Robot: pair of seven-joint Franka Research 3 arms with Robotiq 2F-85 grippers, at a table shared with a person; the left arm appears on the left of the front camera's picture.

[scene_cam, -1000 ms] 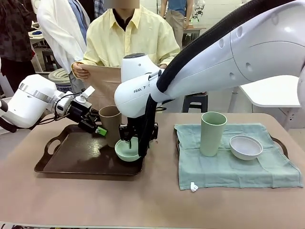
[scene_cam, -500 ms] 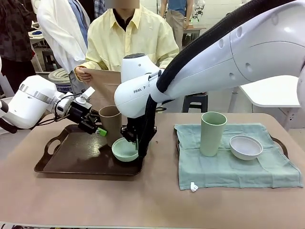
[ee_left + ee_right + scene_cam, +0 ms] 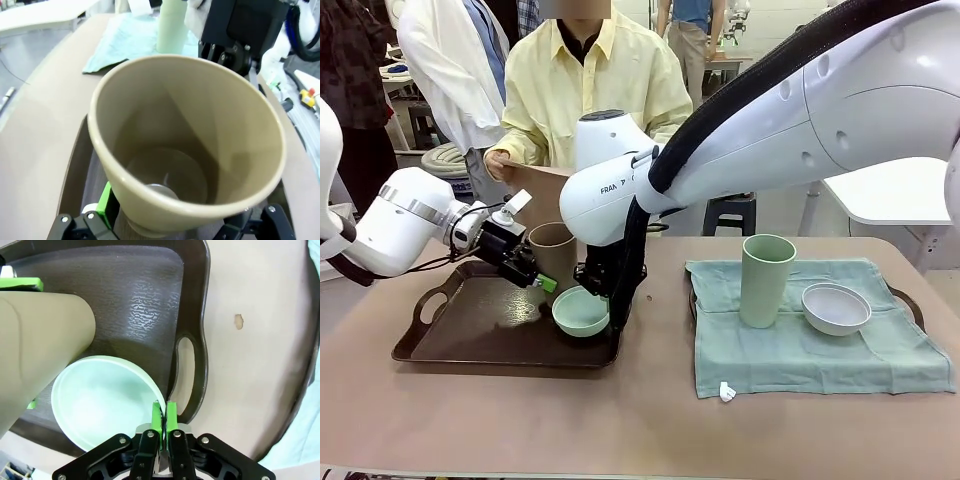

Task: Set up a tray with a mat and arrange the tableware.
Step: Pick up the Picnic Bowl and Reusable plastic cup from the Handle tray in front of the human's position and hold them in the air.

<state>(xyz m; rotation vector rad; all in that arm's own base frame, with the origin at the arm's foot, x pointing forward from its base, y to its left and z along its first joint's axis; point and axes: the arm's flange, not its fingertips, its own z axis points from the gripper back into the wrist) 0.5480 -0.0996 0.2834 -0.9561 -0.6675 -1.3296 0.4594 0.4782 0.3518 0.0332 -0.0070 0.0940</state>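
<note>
Two-armed gripping: clamping tan cup (image 3: 555,255) between left fingers (image 3: 549,285), pinching rim of mint bowl (image 3: 578,312) between right fingers (image 3: 171,417); risking thin-rim slip, bowl knocking cup beside fingers.

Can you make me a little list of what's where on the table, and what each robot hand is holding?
Left hand: shut on the tan cup
Right hand: pinching the rim of the mint green bowl
Brown tray: under the tan cup and mint green bowl, no mat on it
Green cloth: spread on the robot's right side
On the cloth: pale green cup, upright; white bowl beside it
Person: holds a tan sheet behind the tray
</note>
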